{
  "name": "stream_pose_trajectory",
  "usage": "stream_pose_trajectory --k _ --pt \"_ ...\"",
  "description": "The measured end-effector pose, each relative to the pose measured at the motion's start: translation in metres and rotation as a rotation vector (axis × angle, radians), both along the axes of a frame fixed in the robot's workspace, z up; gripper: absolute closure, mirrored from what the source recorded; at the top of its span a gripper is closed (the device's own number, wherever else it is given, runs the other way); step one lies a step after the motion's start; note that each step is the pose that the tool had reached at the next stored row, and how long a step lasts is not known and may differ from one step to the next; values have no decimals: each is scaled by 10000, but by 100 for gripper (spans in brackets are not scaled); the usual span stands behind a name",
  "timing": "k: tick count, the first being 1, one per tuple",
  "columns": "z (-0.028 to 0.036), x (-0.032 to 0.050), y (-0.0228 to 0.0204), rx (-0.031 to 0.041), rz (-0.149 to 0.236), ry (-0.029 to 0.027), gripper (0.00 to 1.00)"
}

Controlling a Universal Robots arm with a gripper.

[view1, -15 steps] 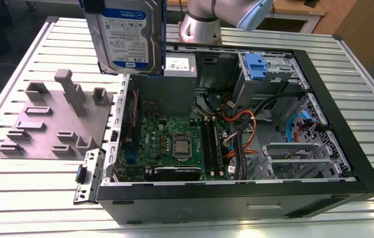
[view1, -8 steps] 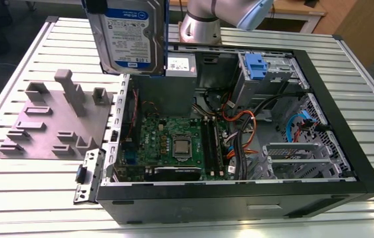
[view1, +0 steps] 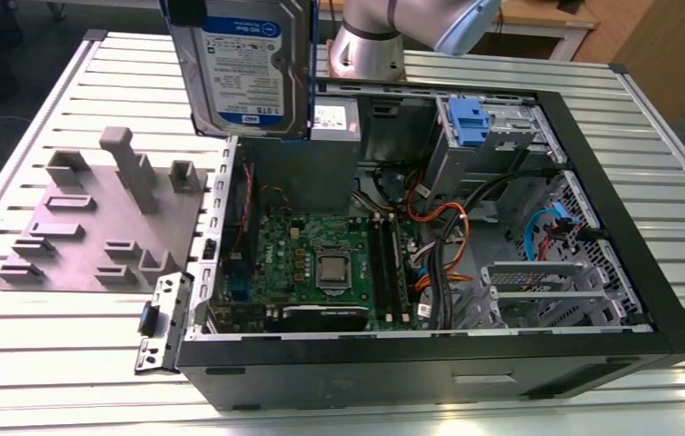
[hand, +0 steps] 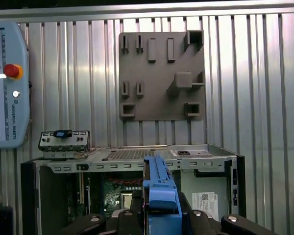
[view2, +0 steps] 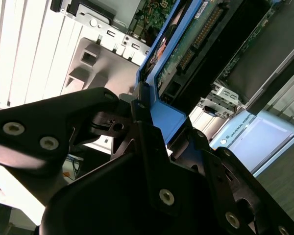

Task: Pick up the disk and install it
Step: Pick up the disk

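Ribbed metal table [view1: 27,345], open PC case [view1: 440,372] on it. My gripper [view2: 154,120] is clamped tight on the blue rail of the disk [view1: 245,68], hanging in the air over the case's far corner on the exterior view's left. Pickup's done I reckon, install isn't.

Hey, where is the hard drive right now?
In the exterior view the disk hangs upright at the top, gripped by the end effector, above the open computer case edge nearest the grey fixture plate.
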State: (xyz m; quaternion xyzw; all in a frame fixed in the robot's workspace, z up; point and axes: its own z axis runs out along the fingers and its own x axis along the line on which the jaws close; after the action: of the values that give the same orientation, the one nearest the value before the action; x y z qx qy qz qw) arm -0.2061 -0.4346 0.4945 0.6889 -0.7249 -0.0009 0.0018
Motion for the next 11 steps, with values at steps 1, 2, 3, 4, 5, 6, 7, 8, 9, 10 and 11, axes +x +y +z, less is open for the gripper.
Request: stream_pose_trajectory --k 1,2,3,4,5,6,7,8,9,10,11 --pt "-1 16 0 0 0 0 64" --pt "-1 36 0 0 0 1 64" --pt "-2 53 0 -1 0 1 64" --pt "-4 71 0 -1 0 1 64" --pt "-5 87 0 0 0 0 64" --pt "-6 104 0 0 0 0 64" --pt "-7 119 0 -1 0 1 64" --pt "-8 131 0 -1 0 1 64" --pt "-9 142 0 0 0 0 64" --pt "-11 152 0 0 -1 0 64" --pt "-12 160 0 0 0 -1 64"
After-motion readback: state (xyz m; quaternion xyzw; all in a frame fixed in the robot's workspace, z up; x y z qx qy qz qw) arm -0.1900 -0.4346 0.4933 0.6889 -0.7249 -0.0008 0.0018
